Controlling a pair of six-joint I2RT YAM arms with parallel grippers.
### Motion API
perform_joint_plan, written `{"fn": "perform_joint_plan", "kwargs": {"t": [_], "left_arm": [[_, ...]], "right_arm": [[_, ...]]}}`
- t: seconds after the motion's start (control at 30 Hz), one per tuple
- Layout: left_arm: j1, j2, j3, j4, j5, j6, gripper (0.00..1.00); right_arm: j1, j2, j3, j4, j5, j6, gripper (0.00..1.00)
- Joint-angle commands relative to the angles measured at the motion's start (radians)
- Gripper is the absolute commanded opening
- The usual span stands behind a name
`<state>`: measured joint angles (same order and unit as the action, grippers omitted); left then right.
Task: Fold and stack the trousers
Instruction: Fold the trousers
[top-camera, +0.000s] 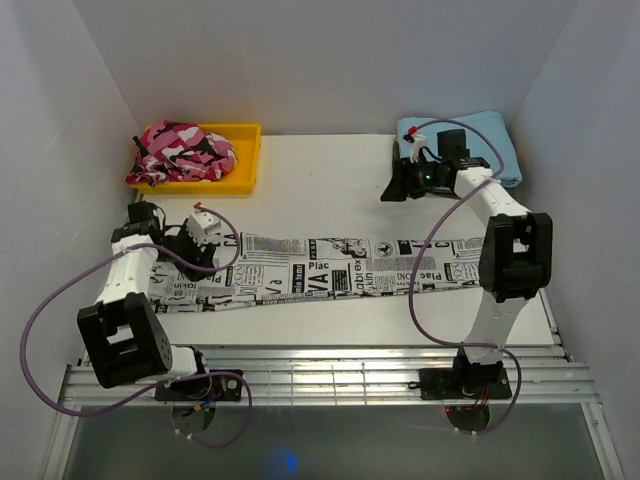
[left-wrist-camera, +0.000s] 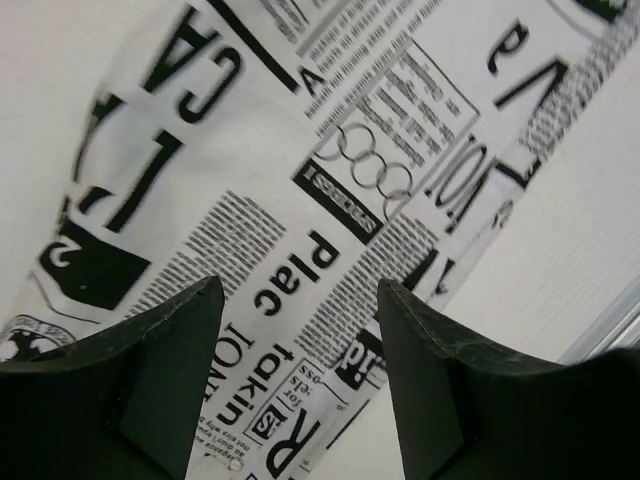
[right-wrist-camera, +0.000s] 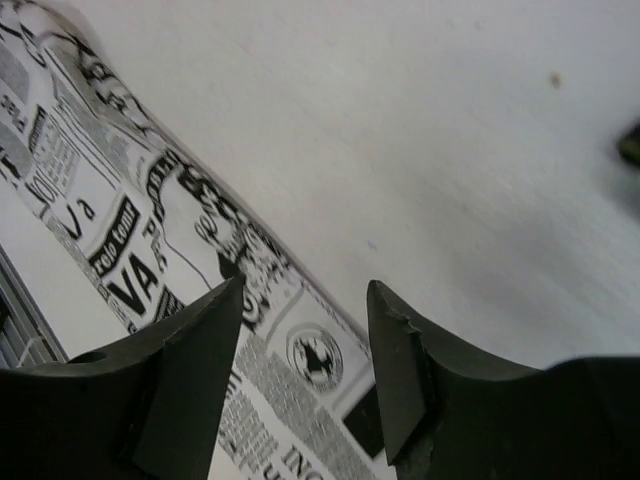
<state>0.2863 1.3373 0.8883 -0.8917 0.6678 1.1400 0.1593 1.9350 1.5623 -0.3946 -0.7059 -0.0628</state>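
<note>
Since not yet folded, takes up the near side of the bench (top-camera: 330, 170): the trousers (top-camera: 330, 270) stretched full length from left to right, flat, probably laid so that each arm has one end within reach for a first fold. Reaches with the left arm (top-camera: 125, 270) over the garment's left end, left fingers (left-wrist-camera: 160, 390) spread apart and holding nothing, print directly beneath, likely poised for a pickup there. Sets the right arm (top-camera: 505, 250) farther back, right fingers (right-wrist-camera: 185, 390) likewise parted and empty, above bench surface just past the fabric's far edge and near a light blue cloth (top-camera: 490, 135); seemingly out of the way. Looks thin and white, crowded with black newspaper-style headlines, text columns and small pictures; mostly smooth, slightly uneven toward the left end.
</note>
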Motion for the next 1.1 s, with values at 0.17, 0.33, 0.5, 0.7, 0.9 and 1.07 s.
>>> {"fn": "perform_joint_plan", "kwargs": {"t": [0.17,0.33,0.5,0.7,0.9,1.07], "left_arm": [[0.020,0.261,0.143,0.112,-0.023,-0.568,0.72],[0.039,0.439,0.193,0.201,-0.047,-0.723,0.71],[0.037,0.574,0.326,0.290,-0.076,-0.801,0.71],[-0.028,0.654,0.459,0.261,0.048,-0.801,0.71],[-0.073,0.524,0.419,0.269,0.098,-0.821,0.75],[-0.073,0.413,0.362,0.280,0.105,-0.818,0.77]], "right_arm": [[-0.211,-0.067,-0.237,-0.326,0.189,-0.319,0.59],[-0.348,0.001,-0.300,-0.282,0.353,-0.373,0.58],[-0.455,0.038,-0.277,-0.259,0.431,-0.422,0.58],[-0.503,-0.025,-0.171,-0.311,0.359,-0.445,0.68],[-0.599,-0.134,-0.136,-0.412,0.335,-0.430,0.84],[-0.716,-0.099,-0.182,-0.452,0.362,-0.471,0.86]]}}
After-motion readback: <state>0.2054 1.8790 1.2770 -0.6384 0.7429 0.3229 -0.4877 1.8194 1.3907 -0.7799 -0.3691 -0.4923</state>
